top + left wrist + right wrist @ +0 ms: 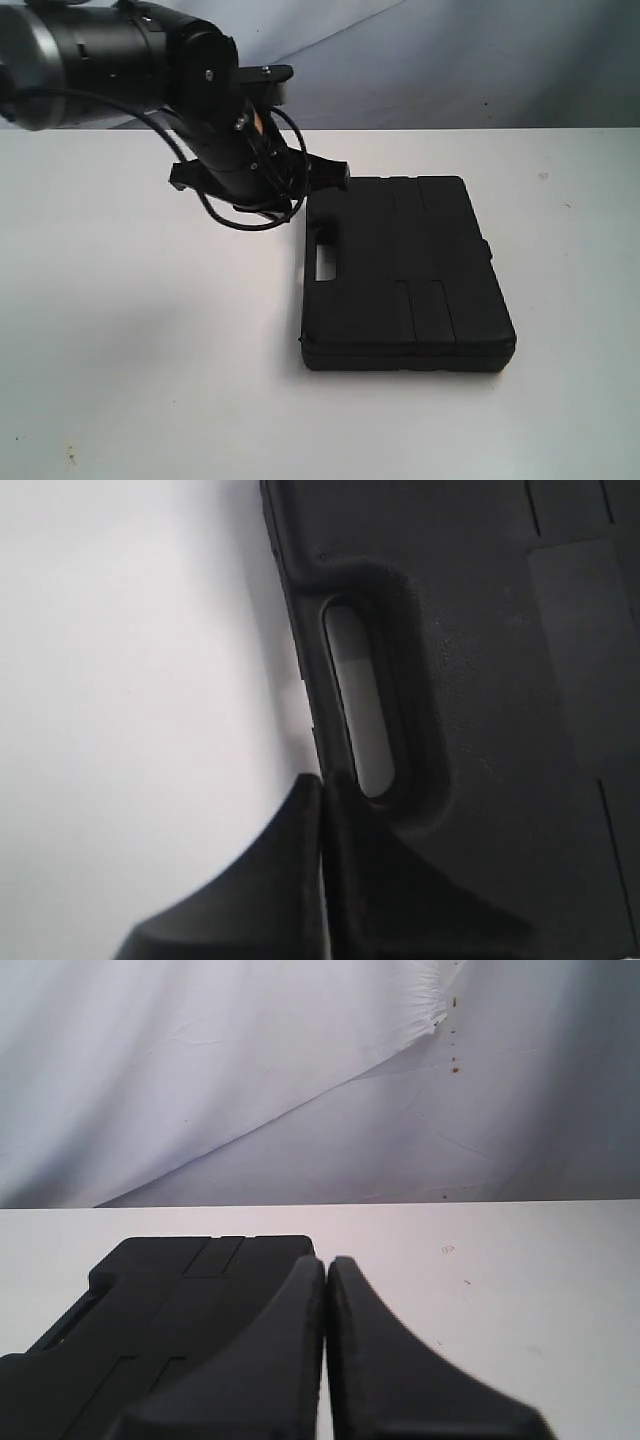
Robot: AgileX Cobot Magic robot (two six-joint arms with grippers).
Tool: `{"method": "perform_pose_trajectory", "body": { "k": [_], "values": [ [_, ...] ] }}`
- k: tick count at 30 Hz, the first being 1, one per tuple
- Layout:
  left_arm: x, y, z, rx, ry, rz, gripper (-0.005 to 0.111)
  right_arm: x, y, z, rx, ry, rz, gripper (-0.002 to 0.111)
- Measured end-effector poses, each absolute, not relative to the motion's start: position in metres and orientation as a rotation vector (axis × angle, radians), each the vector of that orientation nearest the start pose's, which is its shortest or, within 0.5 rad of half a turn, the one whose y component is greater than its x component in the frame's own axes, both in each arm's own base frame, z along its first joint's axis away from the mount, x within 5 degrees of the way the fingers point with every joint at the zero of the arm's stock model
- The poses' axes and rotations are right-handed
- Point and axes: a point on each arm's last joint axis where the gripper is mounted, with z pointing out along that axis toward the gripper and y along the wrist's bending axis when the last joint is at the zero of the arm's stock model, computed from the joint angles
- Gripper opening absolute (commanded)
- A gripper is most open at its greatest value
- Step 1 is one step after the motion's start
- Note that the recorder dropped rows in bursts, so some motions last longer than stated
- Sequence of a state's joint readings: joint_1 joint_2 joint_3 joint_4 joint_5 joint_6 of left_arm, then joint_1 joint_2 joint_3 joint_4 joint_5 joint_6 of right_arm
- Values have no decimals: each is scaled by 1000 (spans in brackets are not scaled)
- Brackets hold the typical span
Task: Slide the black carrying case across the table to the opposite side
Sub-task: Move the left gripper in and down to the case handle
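The black carrying case [410, 270] lies flat on the white table [120, 330], right of centre, its handle slot [325, 262] facing left. My left gripper [297, 212] hangs at the case's far left corner. In the left wrist view it [322, 785] is shut with nothing held, its tips against the handle edge of the case [500, 680] beside the slot [358, 710]. My right gripper [327, 1262] is shut and empty above the table [500, 1260], with the case [180, 1300] off to one side of it. The exterior view does not show the right arm.
A white wrinkled cloth backdrop [450, 60] rises behind the table's far edge. A black cable [250, 215] loops off the left arm just above the table. Bare tabletop stretches left of the case and in front of it.
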State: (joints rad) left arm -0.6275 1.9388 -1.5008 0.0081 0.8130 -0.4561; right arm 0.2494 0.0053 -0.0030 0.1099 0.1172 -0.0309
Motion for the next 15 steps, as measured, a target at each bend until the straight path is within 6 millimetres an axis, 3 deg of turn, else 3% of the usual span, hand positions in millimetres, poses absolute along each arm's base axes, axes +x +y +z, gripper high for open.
{"method": "perform_pose_trajectory", "body": {
  "k": [7,15],
  "values": [
    [354,-261,192,171,2867,-295,0,55,15,203,-147,1602,264,0],
    [369,-275,175,111,2895,-335,0,55,15,203,-147,1602,264,0]
  ]
}}
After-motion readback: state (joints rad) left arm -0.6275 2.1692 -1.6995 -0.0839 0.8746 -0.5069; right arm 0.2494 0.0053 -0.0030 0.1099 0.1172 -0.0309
